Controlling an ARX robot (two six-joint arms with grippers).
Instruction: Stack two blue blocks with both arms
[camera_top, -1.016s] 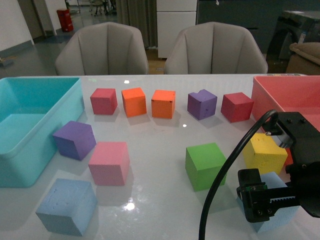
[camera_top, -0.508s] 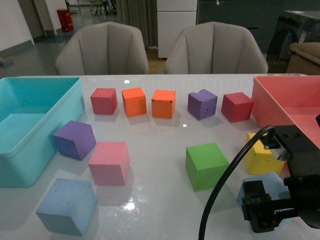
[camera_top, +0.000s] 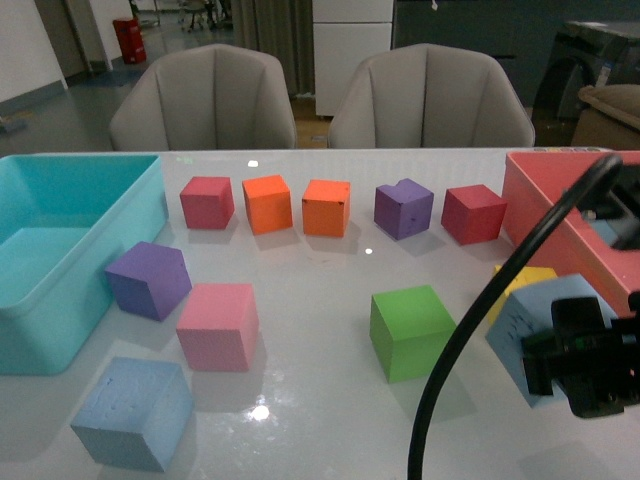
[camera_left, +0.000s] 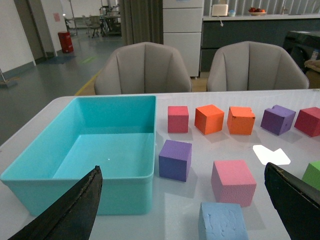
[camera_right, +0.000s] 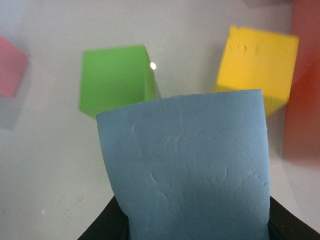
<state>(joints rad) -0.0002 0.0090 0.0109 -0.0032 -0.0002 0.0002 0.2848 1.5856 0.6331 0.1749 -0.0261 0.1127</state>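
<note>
Blue block #1 (camera_top: 525, 325) is clamped in R gripper (camera_top: 578, 370), tilted and lifted off white table (camera_top: 320, 290) at front-right. It's just in front of yellow cube (camera_top: 530, 280), w/ green cube (camera_top: 410, 330) near on its left. Blue block #2 (camera_top: 133, 412) rests flat at front-left, just beside pink cube (camera_top: 218, 325), well apart from #1. L gripper (camera_left: 182, 172) has jaws spread wide, holding nothing; its cam looks over turquoise bin (camera_left: 80, 185) & block #2.
</note>
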